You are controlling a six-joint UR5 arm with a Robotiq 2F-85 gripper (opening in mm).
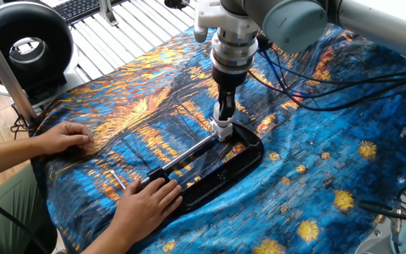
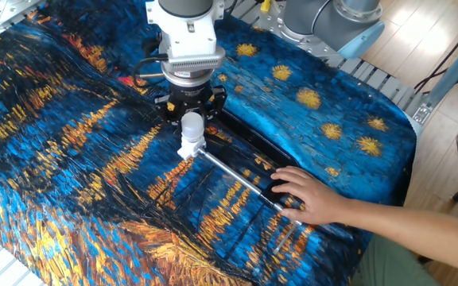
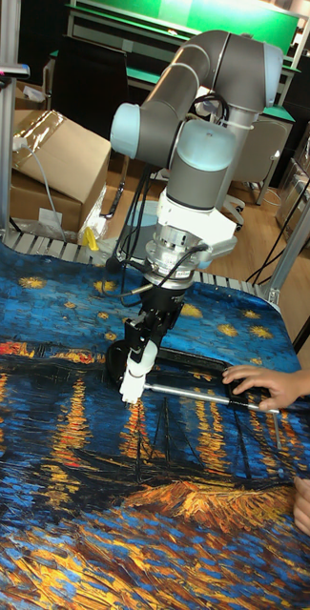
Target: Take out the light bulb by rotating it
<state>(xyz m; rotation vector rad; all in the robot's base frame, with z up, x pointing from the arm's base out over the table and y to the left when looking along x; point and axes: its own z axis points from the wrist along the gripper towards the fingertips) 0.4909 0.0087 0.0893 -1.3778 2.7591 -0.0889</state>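
The light bulb (image 2: pixel 191 125) is small, white and frosted. It stands upright on a short white socket (image 2: pixel 189 148) at the end of a black base (image 1: pixel 240 159). My gripper (image 2: pixel 191 114) comes straight down from above and is shut on the light bulb, its black fingers (image 1: pixel 222 106) close together on the globe. In the tall fixed view the light bulb (image 3: pixel 140 358) shows below the fingers, with the socket (image 3: pixel 129 387) under it. How far the neck sits in the socket is hidden.
A metal rod (image 1: pixel 189 154) runs from the socket along the base. One of a person's hands (image 1: pixel 146 201) presses on the base's near end and the other hand (image 1: pixel 63 137) lies on the painted cloth (image 1: pixel 330 162). Cables (image 1: pixel 309 99) hang beside the arm.
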